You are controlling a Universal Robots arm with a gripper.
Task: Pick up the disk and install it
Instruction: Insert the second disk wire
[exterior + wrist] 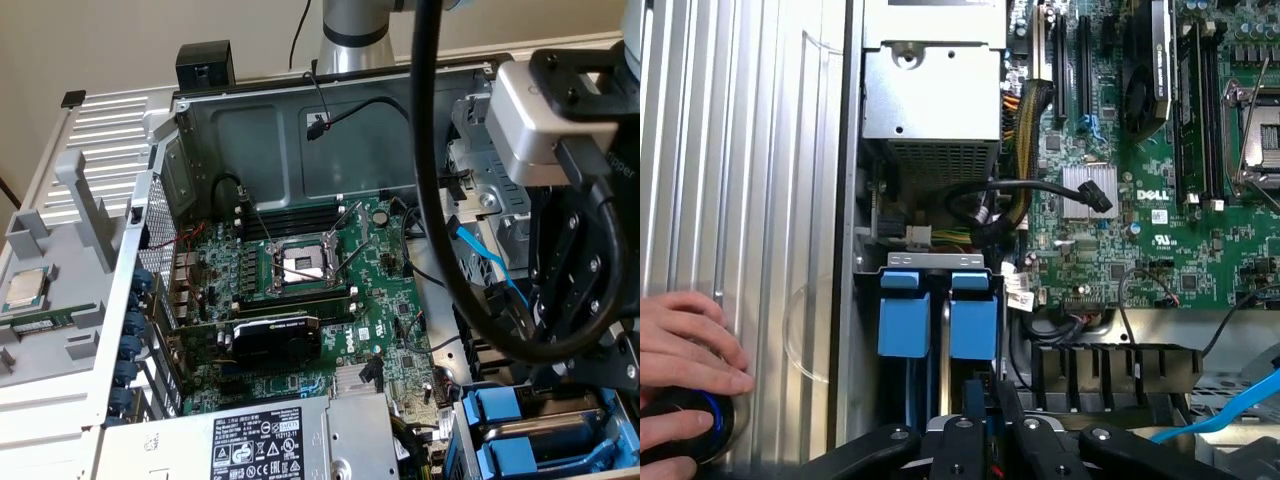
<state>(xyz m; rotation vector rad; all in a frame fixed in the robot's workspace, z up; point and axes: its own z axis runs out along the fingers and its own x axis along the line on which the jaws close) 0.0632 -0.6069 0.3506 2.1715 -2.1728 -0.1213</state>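
Two blue plastic carriers stand side by side in the drive bay [868,300] at the case's corner. The disk [973,325] is the carrier on the motherboard side; a thin silver edge runs beside it. In the exterior view its blue top [497,408] lies at the lower right, beside the other carrier [512,462]. My gripper [980,428] is right over this carrier, its black fingers [958,432] not yet gripping it. In the exterior view the gripper [560,380] hangs over the bay under the grey wrist block [535,125].
A person's hand [685,345] rests on a black knob with a blue ring [690,420] on the ribbed panel [750,200]. The grey power supply box [930,90], black cables [1025,190], the green motherboard [1120,230] and a blue cable [1230,410] crowd around the bay.
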